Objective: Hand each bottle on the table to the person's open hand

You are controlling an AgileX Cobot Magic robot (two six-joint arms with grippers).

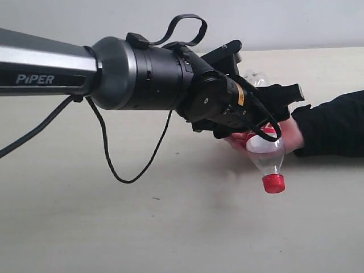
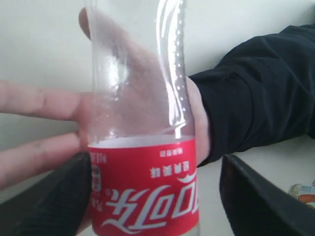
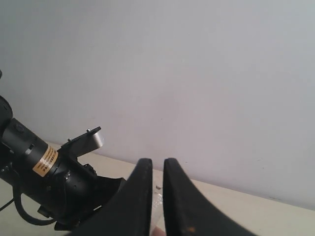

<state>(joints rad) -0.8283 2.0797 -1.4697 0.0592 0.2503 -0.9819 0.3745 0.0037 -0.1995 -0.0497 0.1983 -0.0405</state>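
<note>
Where the red-label bottle (image 1: 266,156) lies: over the right part of the tabletop (image 1: 170,227), in front of the person's palm (image 1: 291,135), well clear of the near edge.
Long axis: slanted. It runs from the far edge toward the near edge and drops as it comes.
Which way it points: the red cap (image 1: 273,183) is the lowest end and aims down at the tabletop and toward the near edge. The clear base end goes up behind the black hardware.
Label: red with white script, wrapped round the bottle on the cap side of the clear body. It reads upside down in the left wrist view.
Left hand (image 2: 155,167): spread wider than the bottle. One finger (image 2: 64,196) lies against the label's side. The other finger (image 2: 256,201) stands off, with pale tabletop showing in the gap.
Bottle and palm: the palm is open with its fingers stretched out behind the clear body. They touch.
Sleeve (image 1: 335,122): black, coming in across the right edge.
Left arm (image 1: 51,62): reaches in from the left edge, above the tabletop, with a black cable (image 1: 108,153) looping beneath it.
Right hand (image 3: 157,167): fingers pressed nearly together with only a thin slit between, nothing in them, raised before a pale wall (image 3: 197,73).
</note>
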